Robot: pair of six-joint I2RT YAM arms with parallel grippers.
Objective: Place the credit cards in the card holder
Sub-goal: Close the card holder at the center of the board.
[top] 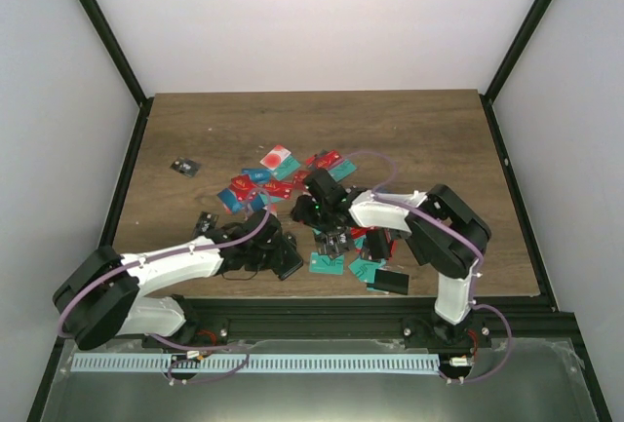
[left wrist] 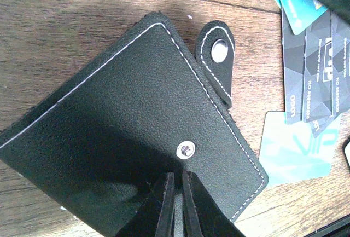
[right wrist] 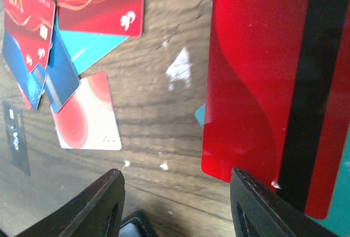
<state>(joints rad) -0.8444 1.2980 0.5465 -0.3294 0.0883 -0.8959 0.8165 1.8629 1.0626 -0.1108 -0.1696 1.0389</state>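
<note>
The card holder [left wrist: 136, 116] is a black stitched wallet with a snap stud and a clasp tab [left wrist: 217, 56]. It lies closed on the wood, and in the top view [top: 285, 260] it sits by the near edge. My left gripper [left wrist: 176, 179] [top: 271, 247] has its fingers pinched almost together on the holder's near cover. My right gripper [right wrist: 175, 193] [top: 314, 210] is open and empty, low over bare wood. A red credit card [right wrist: 257, 84] with a black stripe lies right beside its right finger. More credit cards [top: 278, 173] are scattered mid-table.
A white-pink card [right wrist: 87, 114], red VIP cards [right wrist: 101, 1] and a blue card [right wrist: 60, 73] lie left of the right gripper. Black cards [left wrist: 311, 67] and a teal VIP card [left wrist: 298, 149] lie right of the holder. A plain black case [top: 392, 281] lies near the right arm's base.
</note>
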